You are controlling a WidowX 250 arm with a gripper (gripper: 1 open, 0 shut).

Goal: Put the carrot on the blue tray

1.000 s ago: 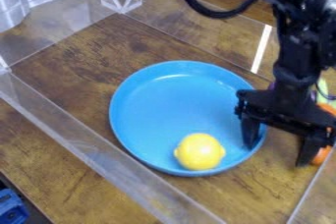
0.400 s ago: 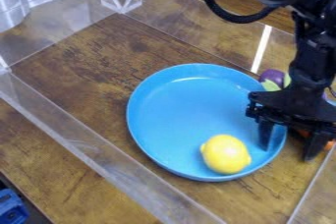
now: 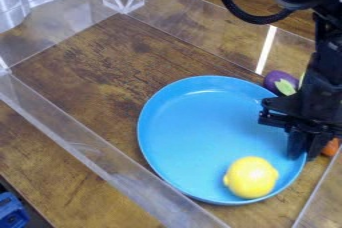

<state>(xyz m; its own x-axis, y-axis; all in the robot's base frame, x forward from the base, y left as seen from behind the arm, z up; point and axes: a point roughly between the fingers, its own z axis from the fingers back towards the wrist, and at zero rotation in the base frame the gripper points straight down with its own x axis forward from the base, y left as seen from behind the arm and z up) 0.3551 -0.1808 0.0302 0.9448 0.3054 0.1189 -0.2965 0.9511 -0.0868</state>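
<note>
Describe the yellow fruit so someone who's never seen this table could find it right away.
Start at the big round blue plastic tray on the wooden table. Inside it, near its lower right rim, sits a small yellow lemon. It is the only thing lying in the tray, and the only yellow one.

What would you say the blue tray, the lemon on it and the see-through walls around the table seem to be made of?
The blue tray looks like moulded plastic: uniform bright colour, smooth surface with a soft sheen, raised rim. The lemon seems a plastic or rubbery toy: even yellow, slight gloss, though that is hard to confirm. The walls appear to be clear acrylic, since the wood-grain table shows straight through them and their edges catch light.
</note>
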